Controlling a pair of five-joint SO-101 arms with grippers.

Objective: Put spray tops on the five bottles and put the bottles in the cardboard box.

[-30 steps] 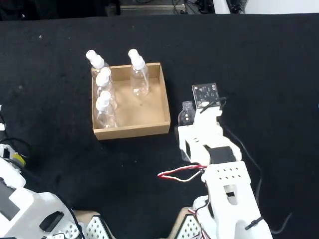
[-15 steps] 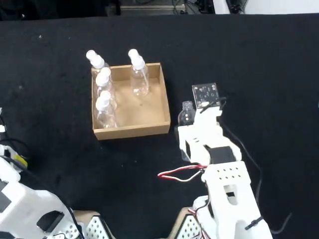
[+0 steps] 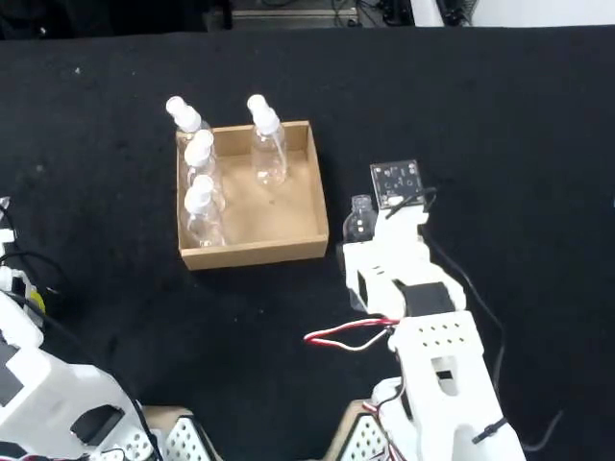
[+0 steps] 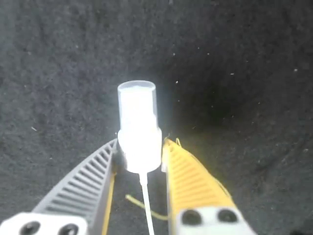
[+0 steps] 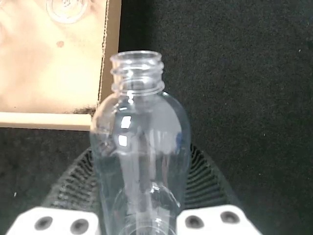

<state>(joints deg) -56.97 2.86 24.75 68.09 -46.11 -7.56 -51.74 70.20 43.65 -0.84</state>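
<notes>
Clear bottle (image 5: 139, 132) sits clamped in your right gripper (image 5: 142, 149) beside the cardboard box (image 3: 317, 182); your left gripper (image 4: 139, 147) pinches the spray top (image 4: 138, 127) near the table's (image 3: 480, 115) left edge. Tilted, its tube (image 4: 145, 196) may miss the neck (image 5: 137, 71).

Bottle (image 5: 139, 147): clear glossy plastic. Spray top (image 4: 139, 132): smooth white plastic. Box (image 3: 255, 253): matt brown cardboard. Surface (image 3: 500, 115): black, rough matt cloth.
</notes>
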